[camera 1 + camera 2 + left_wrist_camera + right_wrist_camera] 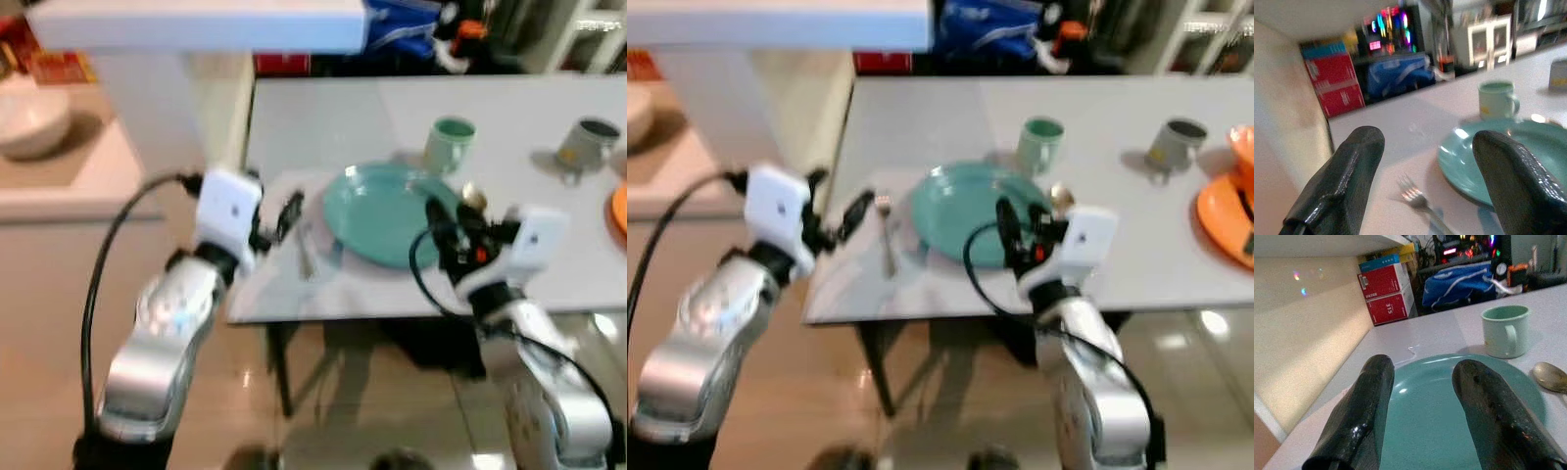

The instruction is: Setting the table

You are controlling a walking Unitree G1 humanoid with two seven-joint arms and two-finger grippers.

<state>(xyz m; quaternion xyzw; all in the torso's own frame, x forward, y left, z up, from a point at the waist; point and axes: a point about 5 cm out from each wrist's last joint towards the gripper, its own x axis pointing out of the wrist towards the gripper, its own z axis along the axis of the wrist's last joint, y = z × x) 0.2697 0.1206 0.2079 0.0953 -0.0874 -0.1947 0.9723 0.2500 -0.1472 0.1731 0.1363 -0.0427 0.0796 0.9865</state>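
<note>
White table (323, 122): teal plate (377, 211) near its front edge, fork (887, 240) just left of it, spoon (1550, 376) at its right rim, green mug (449, 144) behind, grey mug (586, 143) and orange plate (1225, 220) farther right. Left gripper (284, 217) by the fork, fingers spread, empty. Right gripper (1014, 233) over the plate's near edge, fingers parted, empty.

Only one marking can be half made out: white characters that look like "315" on the side of the lower red box (1393, 306), far beyond the worktop's (1440, 333) left far corner. The blue box (1377, 262) stacked above carries print too blurred to read.
</note>
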